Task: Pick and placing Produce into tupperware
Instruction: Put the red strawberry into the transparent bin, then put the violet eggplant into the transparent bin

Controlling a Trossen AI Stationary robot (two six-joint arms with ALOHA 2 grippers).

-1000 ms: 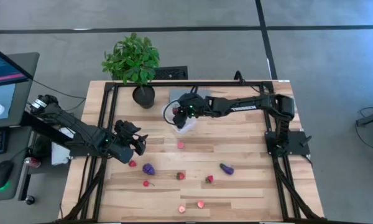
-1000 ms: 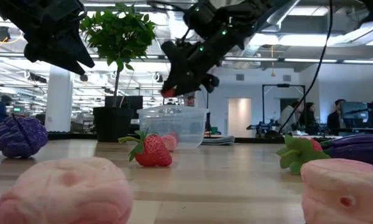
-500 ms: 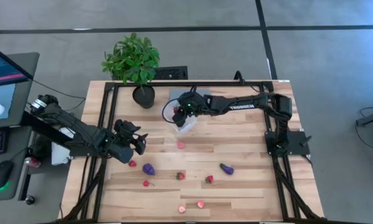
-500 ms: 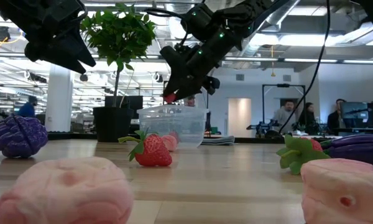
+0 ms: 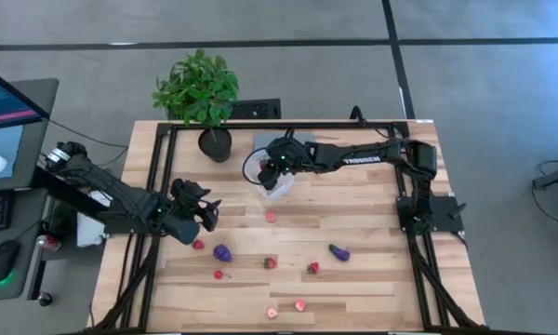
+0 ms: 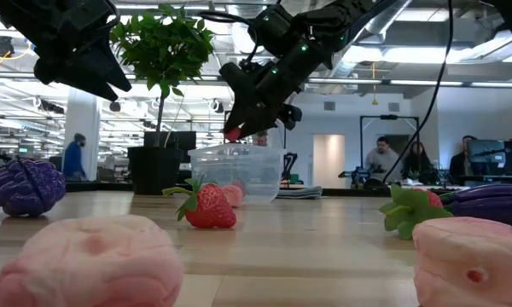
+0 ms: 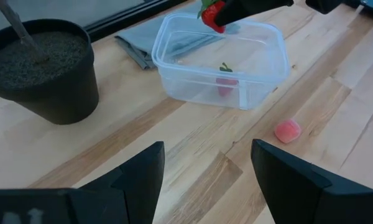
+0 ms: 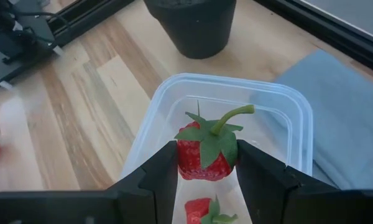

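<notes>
My right gripper is shut on a red strawberry and hangs over the open clear tupperware, which holds another strawberry. The tupperware stands on its base at the table's far middle. Loose produce lies on the table nearer the front: a pink piece, red pieces, a purple bunch, a purple piece and two pale pink pieces. My left gripper hovers open at the table's left, with nothing between its fingers. My right gripper pinches the strawberry by its two red sides between the two fingers. The fingers slant down from the table's right. The strawberry is lifted clear above the tupperware's opening, its green leaf cap and stalk turned back toward the wrist.
A potted plant stands at the far left beside the tupperware, its black pot close by. A folded blue-grey cloth lies behind the box. A black frame rail lines the table's edges. People move in the room beyond.
</notes>
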